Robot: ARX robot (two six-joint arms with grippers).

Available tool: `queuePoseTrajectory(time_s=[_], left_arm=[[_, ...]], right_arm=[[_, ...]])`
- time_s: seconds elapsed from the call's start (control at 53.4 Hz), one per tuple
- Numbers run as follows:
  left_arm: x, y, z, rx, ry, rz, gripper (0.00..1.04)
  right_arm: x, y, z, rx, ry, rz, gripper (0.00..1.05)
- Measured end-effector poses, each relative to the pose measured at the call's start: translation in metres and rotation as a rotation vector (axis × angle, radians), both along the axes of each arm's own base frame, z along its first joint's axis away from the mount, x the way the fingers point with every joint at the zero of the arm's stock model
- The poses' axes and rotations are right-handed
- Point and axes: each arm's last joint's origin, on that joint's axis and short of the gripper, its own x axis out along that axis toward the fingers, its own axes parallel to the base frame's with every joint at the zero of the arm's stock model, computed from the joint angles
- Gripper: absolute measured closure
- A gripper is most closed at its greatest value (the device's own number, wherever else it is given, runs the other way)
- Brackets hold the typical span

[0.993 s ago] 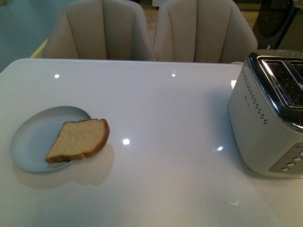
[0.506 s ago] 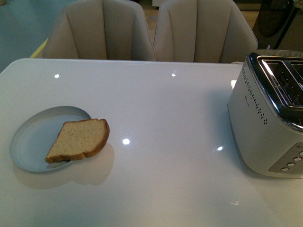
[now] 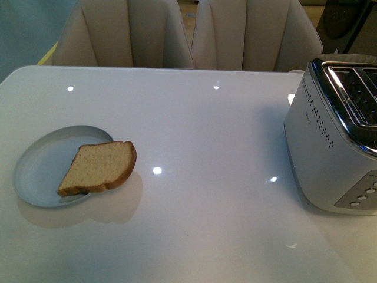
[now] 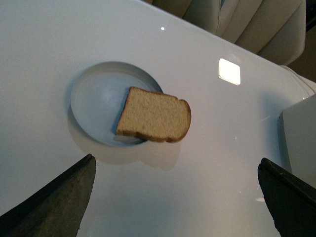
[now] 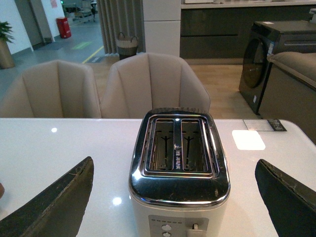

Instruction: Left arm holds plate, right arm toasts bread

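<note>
A glossy white table (image 3: 206,130) is filling the scene, with two beige chairs (image 3: 123,35) standing at its far edge. The plate (image 3: 41,165) is sitting on the robot's left side of the table. The bread (image 3: 100,168) is lying on the plate, its rounded end hanging over the rim towards the toaster (image 3: 330,141), which is standing well apart on the right with both slots empty. The left gripper (image 4: 175,163) is held up short of the plate, spread wide and holding nothing. The right gripper (image 5: 173,165) is facing the toaster, equally wide apart and empty.
</note>
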Motion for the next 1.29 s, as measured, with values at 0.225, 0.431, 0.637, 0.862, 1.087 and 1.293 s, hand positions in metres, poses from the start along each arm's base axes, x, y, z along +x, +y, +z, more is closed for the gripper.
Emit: queuePoseTrajectory(time_s=[0.225, 0.431, 0.637, 0.862, 1.087, 1.293], left_arm=[[0.057, 0.018, -0.007, 0.069, -0.034, 0.009, 0.07], [0.122, 0.040, -0.047, 0.132, 0.024, 0.018, 0.07], [0.162, 0.051, -0.078, 0.145, 0.081, 0.017, 0.07], [0.188, 0.057, -0.099, 0.167, 0.112, 0.033, 0.07], [0.205, 0.058, -0.131, 0.166, 0.179, 0.034, 0.07], [0.213, 0.060, -0.160, 0.160, 0.251, 0.037, 0.07]], right_arm=[[0.000, 0.000, 0.000, 0.000, 0.000, 0.000, 0.09], [0.000, 0.000, 0.000, 0.000, 0.000, 0.000, 0.09], [0.000, 0.000, 0.000, 0.000, 0.000, 0.000, 0.09], [0.000, 0.000, 0.000, 0.000, 0.000, 0.000, 0.09], [0.000, 0.000, 0.000, 0.000, 0.000, 0.000, 0.09], [0.000, 0.000, 0.000, 0.000, 0.000, 0.000, 0.09]])
